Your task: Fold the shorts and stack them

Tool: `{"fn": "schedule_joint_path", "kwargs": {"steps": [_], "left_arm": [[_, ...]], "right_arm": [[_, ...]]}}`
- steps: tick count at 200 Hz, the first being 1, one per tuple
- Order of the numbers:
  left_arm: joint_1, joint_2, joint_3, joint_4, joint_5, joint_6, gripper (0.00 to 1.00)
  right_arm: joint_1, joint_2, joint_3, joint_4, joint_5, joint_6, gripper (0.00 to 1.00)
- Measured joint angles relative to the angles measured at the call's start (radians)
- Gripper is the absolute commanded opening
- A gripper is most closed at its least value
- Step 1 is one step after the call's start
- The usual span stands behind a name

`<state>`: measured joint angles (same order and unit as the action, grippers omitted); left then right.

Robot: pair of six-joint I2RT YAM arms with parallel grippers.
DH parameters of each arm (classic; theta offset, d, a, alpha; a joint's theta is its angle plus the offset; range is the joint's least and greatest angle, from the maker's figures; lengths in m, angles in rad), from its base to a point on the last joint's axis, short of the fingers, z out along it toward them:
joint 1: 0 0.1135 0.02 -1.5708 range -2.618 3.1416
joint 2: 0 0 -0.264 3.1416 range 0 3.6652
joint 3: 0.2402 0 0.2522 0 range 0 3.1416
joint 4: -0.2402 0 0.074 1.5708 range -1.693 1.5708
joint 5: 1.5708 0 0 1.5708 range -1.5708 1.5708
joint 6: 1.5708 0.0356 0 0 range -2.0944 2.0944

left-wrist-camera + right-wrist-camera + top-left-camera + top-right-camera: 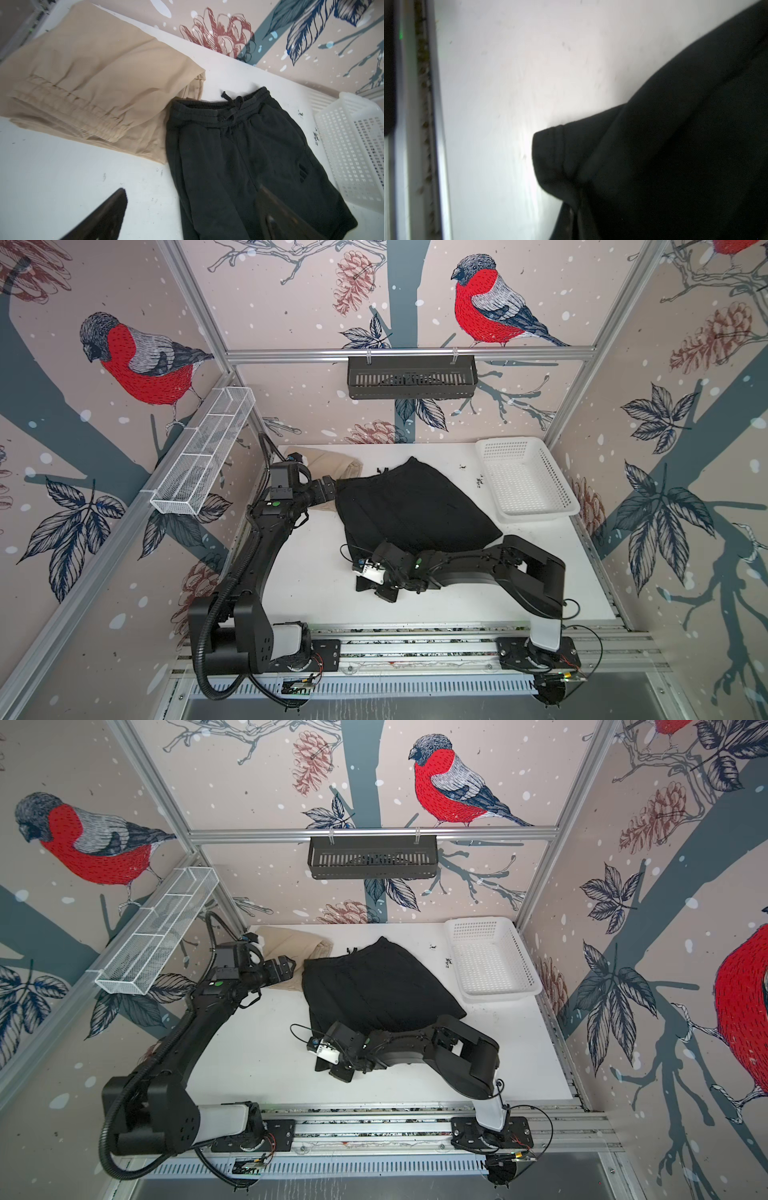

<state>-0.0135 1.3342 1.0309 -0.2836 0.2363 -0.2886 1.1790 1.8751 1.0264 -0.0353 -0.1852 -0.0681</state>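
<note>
My right gripper (375, 587) is closed on the near corner of the black shorts (415, 506). My left gripper (328, 486) is wide open over the beige shorts (332, 458).

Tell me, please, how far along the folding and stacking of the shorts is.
Done: the beige shorts look folded at the back left of the table. In hand: the right gripper is shut on a near hem corner of the black shorts, which lie spread flat; the left gripper hangs open by their waistband. Left: fold the black shorts and stack the two pairs.
</note>
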Motion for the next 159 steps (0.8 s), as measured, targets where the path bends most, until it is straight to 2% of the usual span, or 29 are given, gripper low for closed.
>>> {"fn": "schedule_joint_path", "kwargs": {"steps": [27,37,54,64,88,115,159], "left_arm": [[-0.063,0.039,-0.004,0.039,0.0,0.009,0.97],[-0.09,0.05,-0.003,0.057,0.0,0.025,0.97],[-0.141,0.083,0.011,0.078,0.003,0.056,0.97],[-0.167,0.111,0.027,0.094,0.002,0.074,0.97],[-0.185,0.197,0.064,0.139,0.008,0.103,0.97],[-0.2,0.308,0.115,0.194,0.024,0.133,0.97],[-0.246,0.539,0.293,0.224,0.082,0.239,0.97]], "right_arm": [[-0.006,-0.156,-0.169,-0.024,-0.011,0.058,0.2],[-0.014,-0.22,-0.22,-0.04,-0.012,0.082,0.32],[-0.05,-0.336,-0.291,-0.061,-0.011,0.122,0.41],[-0.077,-0.402,-0.325,-0.067,-0.012,0.149,0.53],[-0.161,-0.555,-0.393,-0.079,-0.01,0.2,0.66],[-0.251,-0.667,-0.407,-0.091,0.031,0.294,0.68],[-0.348,-0.671,-0.41,-0.076,0.066,0.518,0.8]]}}
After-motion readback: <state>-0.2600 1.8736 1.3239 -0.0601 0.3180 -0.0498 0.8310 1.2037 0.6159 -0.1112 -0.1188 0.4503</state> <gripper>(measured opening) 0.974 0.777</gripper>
